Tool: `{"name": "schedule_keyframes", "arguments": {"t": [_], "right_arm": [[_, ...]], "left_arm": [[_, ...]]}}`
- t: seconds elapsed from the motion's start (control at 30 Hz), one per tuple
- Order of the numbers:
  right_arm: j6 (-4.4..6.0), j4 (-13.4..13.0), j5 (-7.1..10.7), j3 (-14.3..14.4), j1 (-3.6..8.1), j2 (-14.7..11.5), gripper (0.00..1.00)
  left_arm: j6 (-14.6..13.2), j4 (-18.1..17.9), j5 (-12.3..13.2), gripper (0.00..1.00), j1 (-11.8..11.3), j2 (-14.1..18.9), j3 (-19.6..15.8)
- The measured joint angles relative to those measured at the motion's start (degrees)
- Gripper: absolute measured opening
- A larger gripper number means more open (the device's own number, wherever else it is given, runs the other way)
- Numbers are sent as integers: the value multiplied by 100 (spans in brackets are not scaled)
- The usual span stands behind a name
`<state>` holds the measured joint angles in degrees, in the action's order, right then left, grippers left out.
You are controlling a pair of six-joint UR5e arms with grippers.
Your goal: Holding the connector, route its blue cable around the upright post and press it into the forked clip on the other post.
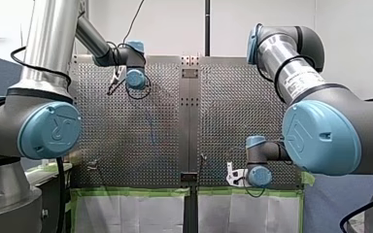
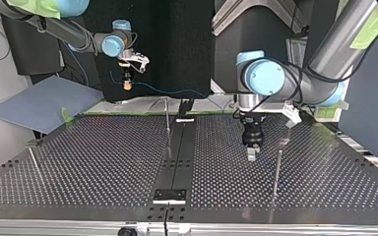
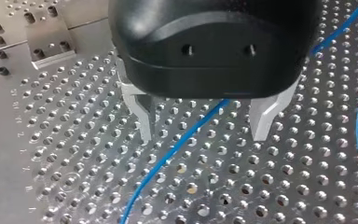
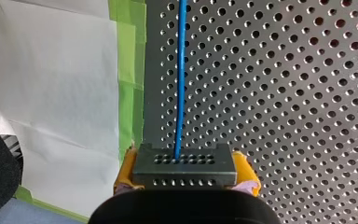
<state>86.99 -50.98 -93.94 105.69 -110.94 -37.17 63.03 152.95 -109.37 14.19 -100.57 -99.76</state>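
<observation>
Routing: keep connector (image 4: 184, 163) square in the grip, lead blue cable (image 4: 181, 79) low and taut around upright post (image 2: 168, 120).
Right gripper (image 4: 185, 176): yellow pads clamping connector, raised beyond table (image 2: 103, 162) far edge in top view.
Left gripper (image 3: 204, 128): pointing down, fingers spread, cable running between, untouched.

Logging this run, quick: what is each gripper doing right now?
Left gripper: open; the blue cable runs between its fingers, ungripped.
Right gripper: shut on the connector.

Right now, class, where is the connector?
The connector is clamped between my right gripper's yellow pads, above the table's far edge at the top view's left.
</observation>
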Motion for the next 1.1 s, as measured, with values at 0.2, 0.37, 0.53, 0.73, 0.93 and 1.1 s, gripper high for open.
{"name": "schedule_keyframes", "arguments": {"t": [0.2,0.37,0.53,0.73,0.93,1.1], "right_arm": [[6,-6,-2,-1,2,2,0],[18,-5,-1,0,13,2,0],[20,4,3,-2,22,2,0],[15,12,5,-2,24,2,0],[15,13,6,-1,24,2,0],[11,18,7,0,22,2,0]], "left_arm": [[6,33,38,100,31,-32,88],[-72,171,67,100,121,-227,207],[-191,213,58,100,255,-497,257],[-207,207,7,100,403,-775,259],[-216,207,-109,100,551,-1009,260],[-217,133,-221,100,622,-1274,262]]}}
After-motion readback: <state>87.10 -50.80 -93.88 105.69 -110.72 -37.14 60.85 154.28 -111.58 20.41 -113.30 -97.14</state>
